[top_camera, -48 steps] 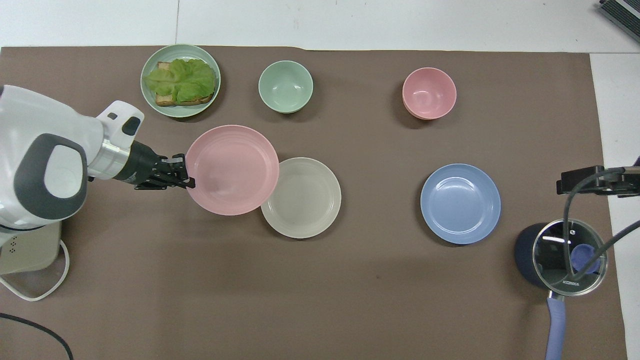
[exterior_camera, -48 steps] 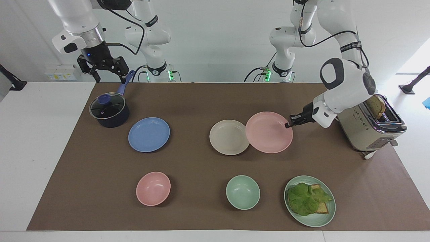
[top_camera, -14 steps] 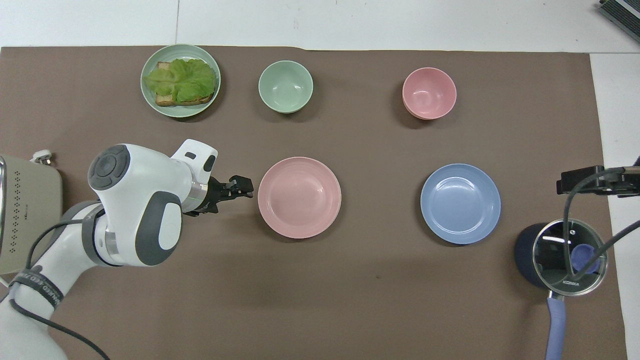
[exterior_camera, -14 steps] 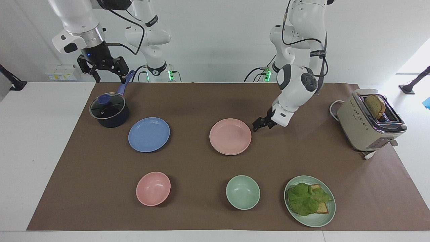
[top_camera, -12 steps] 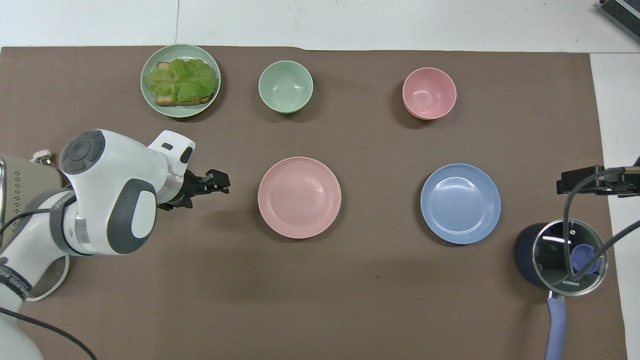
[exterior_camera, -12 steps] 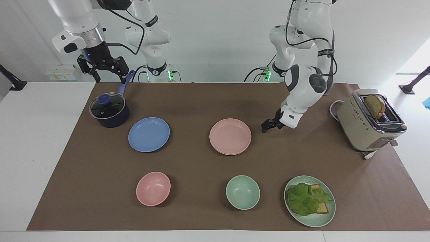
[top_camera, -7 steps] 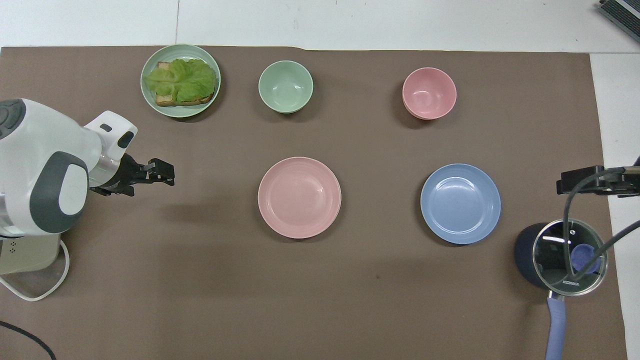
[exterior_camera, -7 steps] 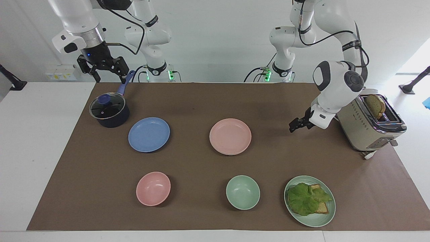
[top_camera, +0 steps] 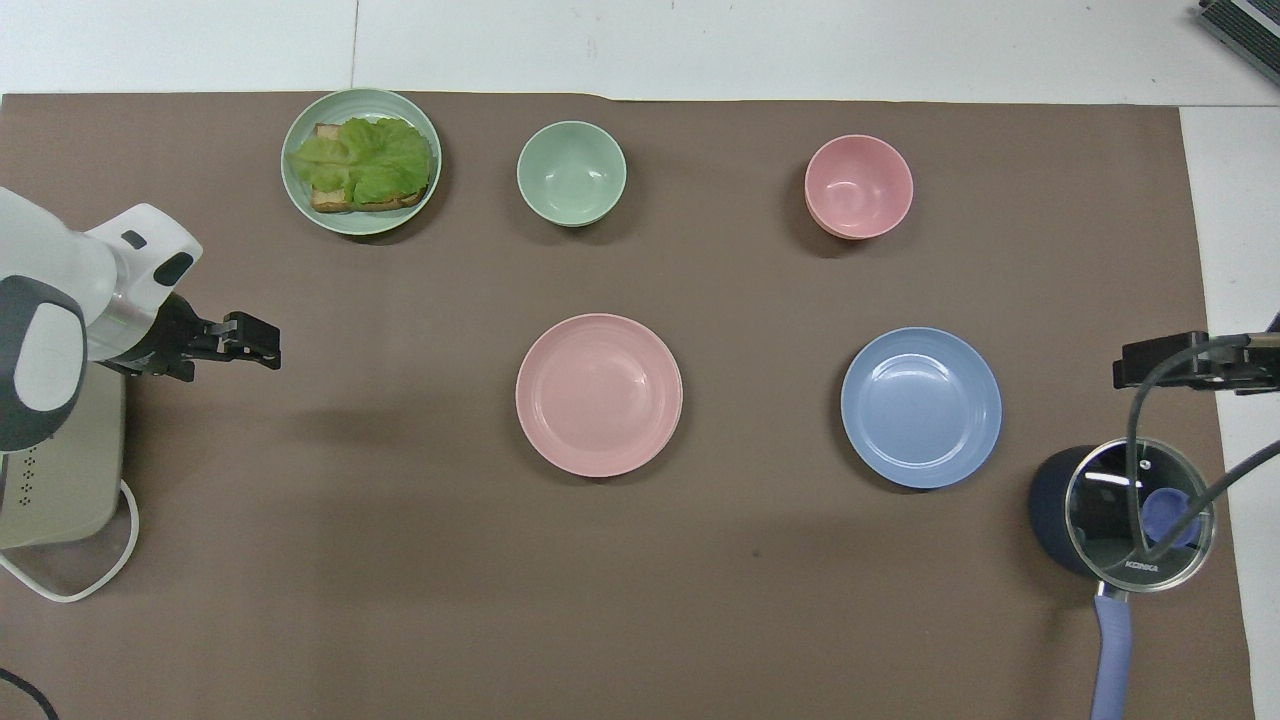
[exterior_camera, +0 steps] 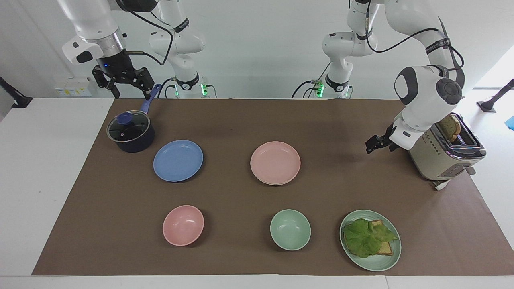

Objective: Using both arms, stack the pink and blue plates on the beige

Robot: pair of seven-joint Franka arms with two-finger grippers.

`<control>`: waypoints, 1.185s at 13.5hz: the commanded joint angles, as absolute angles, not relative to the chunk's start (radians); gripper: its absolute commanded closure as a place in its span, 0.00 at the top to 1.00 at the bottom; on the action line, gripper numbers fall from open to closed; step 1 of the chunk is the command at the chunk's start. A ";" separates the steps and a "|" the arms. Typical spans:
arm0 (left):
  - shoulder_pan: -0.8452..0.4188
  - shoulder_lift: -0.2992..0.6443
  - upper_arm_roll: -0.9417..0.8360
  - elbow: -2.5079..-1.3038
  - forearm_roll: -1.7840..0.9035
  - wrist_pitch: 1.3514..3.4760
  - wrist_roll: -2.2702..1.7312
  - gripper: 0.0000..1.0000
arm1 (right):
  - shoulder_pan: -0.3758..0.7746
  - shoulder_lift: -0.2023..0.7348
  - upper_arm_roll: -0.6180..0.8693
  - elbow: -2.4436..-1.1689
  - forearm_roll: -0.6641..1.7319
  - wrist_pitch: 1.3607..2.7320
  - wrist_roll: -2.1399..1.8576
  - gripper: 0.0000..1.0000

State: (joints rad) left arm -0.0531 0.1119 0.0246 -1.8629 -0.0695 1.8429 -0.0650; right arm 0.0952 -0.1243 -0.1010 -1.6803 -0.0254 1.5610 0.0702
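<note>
1 brown mat (white tabletop)

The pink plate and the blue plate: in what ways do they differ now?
The pink plate rests on the beige plate, of which only an edge shows; the blue plate lies directly on the brown mat. The blue plate sits beside the pot; the pink one sits mid-table. Both are round, shallow, alike in size.
</note>
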 commanded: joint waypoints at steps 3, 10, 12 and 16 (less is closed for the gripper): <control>-0.046 0.054 0.018 -1.712 -0.017 1.632 -0.058 1.00 | 0.078 -0.127 -0.098 -1.683 -0.008 1.565 0.054 1.00; -0.048 -0.035 0.017 -1.706 -0.017 1.605 -0.058 1.00 | 0.078 -0.126 -0.098 -1.707 -0.025 1.629 0.014 1.00; -0.048 -0.035 0.018 -1.704 -0.017 1.601 -0.058 1.00 | 0.063 -0.121 -0.098 -1.710 -0.025 1.635 0.008 1.00; -0.046 0.020 0.020 -1.565 -0.014 1.496 -0.055 1.00 | 0.055 -0.066 -0.098 -1.799 -0.009 1.779 -0.029 1.00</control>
